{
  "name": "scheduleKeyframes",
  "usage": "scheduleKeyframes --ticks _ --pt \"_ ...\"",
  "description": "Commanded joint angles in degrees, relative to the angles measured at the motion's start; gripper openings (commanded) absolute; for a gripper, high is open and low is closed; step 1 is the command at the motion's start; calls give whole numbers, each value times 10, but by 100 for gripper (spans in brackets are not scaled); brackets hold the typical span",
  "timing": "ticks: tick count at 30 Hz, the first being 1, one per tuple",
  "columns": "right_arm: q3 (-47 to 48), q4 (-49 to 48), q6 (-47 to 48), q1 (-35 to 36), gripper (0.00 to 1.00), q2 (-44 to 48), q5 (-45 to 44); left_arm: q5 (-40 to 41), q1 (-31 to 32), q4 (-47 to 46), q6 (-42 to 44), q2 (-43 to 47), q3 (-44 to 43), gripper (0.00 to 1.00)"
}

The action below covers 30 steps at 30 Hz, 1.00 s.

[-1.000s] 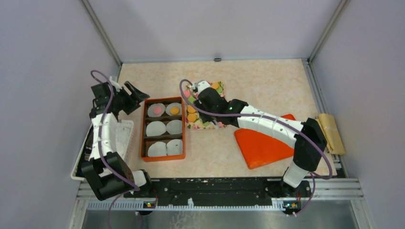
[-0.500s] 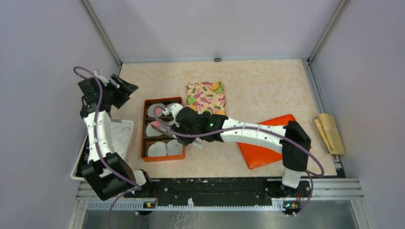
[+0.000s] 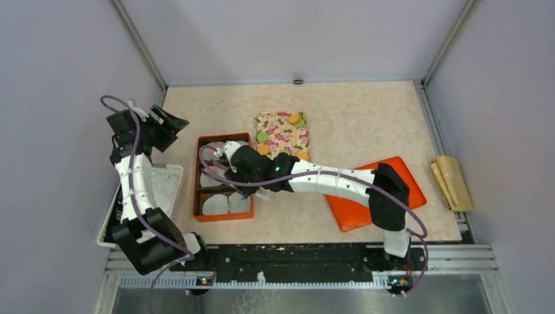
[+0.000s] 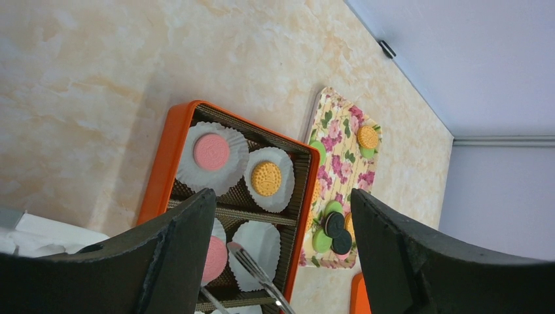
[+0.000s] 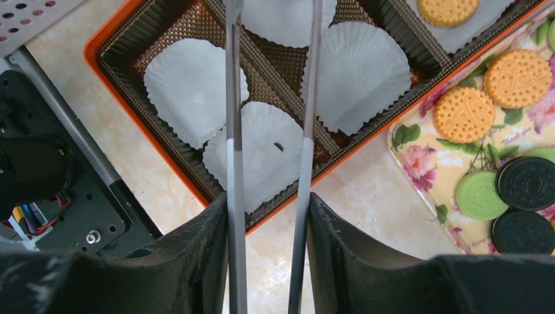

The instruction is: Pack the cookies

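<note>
The right gripper (image 5: 267, 204) clamps tongs (image 5: 232, 131), blades spread over the orange box (image 4: 162, 173); the left gripper (image 4: 280, 203) hangs wide open, empty. Most cookies (image 5: 517, 78) lie on the floral tray (image 5: 425, 154), a few in the box's liners (image 5: 190, 85). Light, stiff, probably brittle, each wants a gentle pinch across its rim

Pink cookie (image 4: 211, 152), orange cookie (image 4: 266, 178) flat in box (image 4: 162, 173) liners (image 4: 186, 173); orange, green, black cookies (image 4: 334, 224) on floral tray (image 4: 343, 150).

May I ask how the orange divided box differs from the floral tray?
The orange divided box is deep, lined with white paper cups; the floral tray is flat and unlined. Cookies sit singly in the box's cups but lie loose on the tray. Both are rectangular.
</note>
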State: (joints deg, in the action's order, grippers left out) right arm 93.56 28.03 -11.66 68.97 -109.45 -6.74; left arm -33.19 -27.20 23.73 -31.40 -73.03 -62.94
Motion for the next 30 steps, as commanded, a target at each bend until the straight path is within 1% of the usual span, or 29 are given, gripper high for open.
scheduleKeyframes --ticks 1,8,12,15,20,23,30 --pt "35 -14 8 5 43 8 -18 -18 -6 -29 -2 -8 9 81" --pt "38 -13 6 5 43 14 -31 -24 -8 -31 -2 -8 12 81" --pt "22 -12 19 3 41 47 -115 -34 -9 -33 -3 -7 13 81" --pt "12 3 22 -9 40 74 -151 -54 -8 -47 -8 -8 21 81" --pt "-48 -1 5 -49 40 135 -173 -73 -9 -64 -16 -11 33 80" --pt "-90 -6 -5 -93 40 169 -177 -77 -9 -67 -15 -14 32 80" --pt "-166 -22 -19 -190 42 180 -171 -86 -9 -72 -17 -20 36 80"
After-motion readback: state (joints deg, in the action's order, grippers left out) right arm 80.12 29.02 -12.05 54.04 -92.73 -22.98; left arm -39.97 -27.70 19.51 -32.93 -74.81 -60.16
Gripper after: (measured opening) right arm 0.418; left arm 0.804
